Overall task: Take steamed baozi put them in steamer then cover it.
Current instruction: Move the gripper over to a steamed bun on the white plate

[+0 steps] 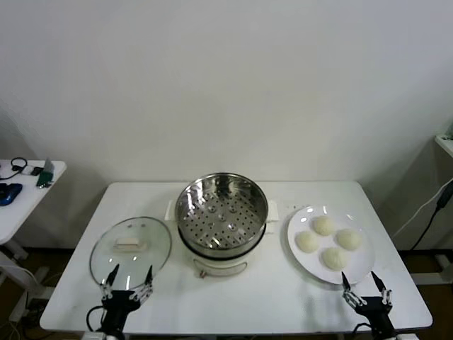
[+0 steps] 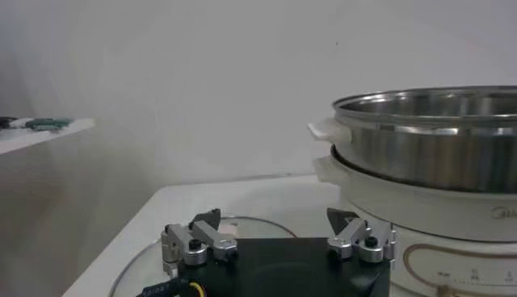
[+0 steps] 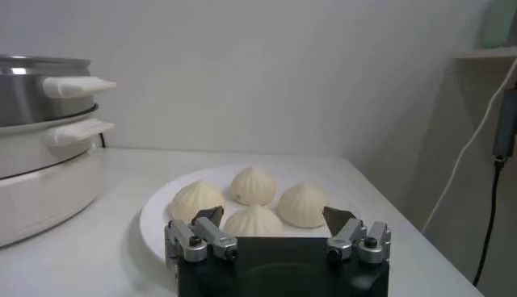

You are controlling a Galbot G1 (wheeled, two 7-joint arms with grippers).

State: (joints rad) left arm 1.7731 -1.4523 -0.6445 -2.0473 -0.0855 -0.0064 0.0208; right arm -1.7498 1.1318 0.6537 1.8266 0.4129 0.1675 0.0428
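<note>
While baozi (image 1: 326, 241) sit plated, steamer (image 1: 221, 212) uncovered

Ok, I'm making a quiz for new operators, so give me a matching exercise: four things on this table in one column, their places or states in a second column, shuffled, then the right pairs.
Things:
1. buns
2. glass lid
3. steamer pot
4. right pincer

Places or states:
A. flat on the table, on the robot's left side
B. open, at the near edge of the plate
C. four together on the white plate
D. uncovered, in the middle of the table, nothing on its perforated tray

Pairs: 1-C, 2-A, 3-D, 4-B
</note>
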